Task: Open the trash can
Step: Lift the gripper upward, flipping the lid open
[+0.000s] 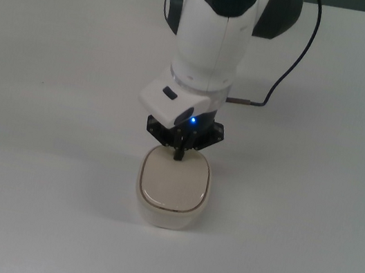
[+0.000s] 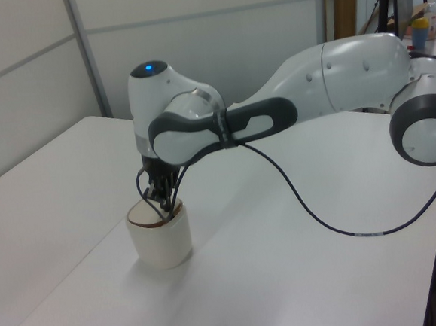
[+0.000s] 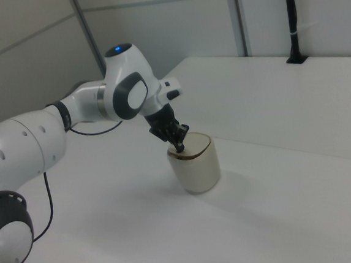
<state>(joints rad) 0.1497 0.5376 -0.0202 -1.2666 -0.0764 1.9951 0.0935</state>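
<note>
here the fingers (image 1: 179, 154) seemingly touch the unmarked trash can (image 1: 172, 189).

A plain white worktop (image 1: 53, 73) carries everything here. Directly on it stands 1 trash can (image 1: 169, 208), a small cream-white bin with a flat beige lid, upright and right beneath the jaws, whose tips meet the lid's edge on the arm's side. A black cable (image 1: 287, 73) hangs above the worktop behind the jaws, trailing back toward the arm's base. The bin's soft shadow falls on the worktop just beside it.
</note>
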